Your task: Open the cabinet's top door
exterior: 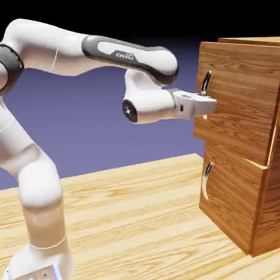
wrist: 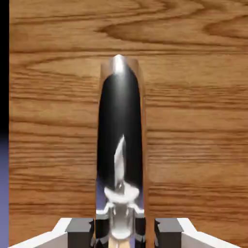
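A plain blue-violet backdrop is seen behind a light wooden bench (exterior: 136, 213). Nearest the viewer, at about eight o'clock in the exterior view, the white arm (exterior: 33, 180) is rooted on the bench, and its upper links are carried across toward three o'clock. The gripper (exterior: 206, 104) is held level against the cabinet (exterior: 240, 164), which is stood on the bench at the three o'clock side. The fingers (wrist: 80, 227) are closed narrowly on the silver handle (wrist: 121, 140) of the top door (exterior: 240, 93); in the hand view the handle is seen large between them, running toward twelve o'clock against the wood grain. The top door is seen standing proud of the cabinet's body. Below it, at about five o'clock, the lower panel (exterior: 229, 202) with its own handle (exterior: 206, 180) is seen, apart from the gripper.
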You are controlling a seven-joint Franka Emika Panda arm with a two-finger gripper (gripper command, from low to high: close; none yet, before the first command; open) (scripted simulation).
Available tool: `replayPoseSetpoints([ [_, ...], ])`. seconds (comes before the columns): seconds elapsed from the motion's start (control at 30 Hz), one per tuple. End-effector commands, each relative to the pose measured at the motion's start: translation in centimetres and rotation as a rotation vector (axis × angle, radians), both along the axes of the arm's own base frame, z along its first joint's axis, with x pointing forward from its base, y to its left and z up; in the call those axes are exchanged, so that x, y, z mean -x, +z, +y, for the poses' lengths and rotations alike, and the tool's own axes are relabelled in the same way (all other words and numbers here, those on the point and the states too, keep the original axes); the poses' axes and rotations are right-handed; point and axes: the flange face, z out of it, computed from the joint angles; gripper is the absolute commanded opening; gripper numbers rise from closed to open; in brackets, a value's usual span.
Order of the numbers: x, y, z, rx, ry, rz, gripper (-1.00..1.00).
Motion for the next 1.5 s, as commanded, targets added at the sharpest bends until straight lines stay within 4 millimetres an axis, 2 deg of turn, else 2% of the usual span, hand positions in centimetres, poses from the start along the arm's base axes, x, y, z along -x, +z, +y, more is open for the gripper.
replayPoseSetpoints([
  [0.0,0.3,0.1,-0.3,-0.005,0.016,-0.002,-1.0],
  [0.5,4.6,0.1,-6.5,-0.005,0.294,-0.001,-1.0],
  [0.83,6.8,0.1,-12.9,-0.005,0.543,0.0,-1.0],
  [1.13,7.5,0.1,-19.1,-0.005,0.775,0.0,-1.0],
  [1.47,6.7,0.1,-25.0,-0.005,0.995,0.001,-1.0],
])
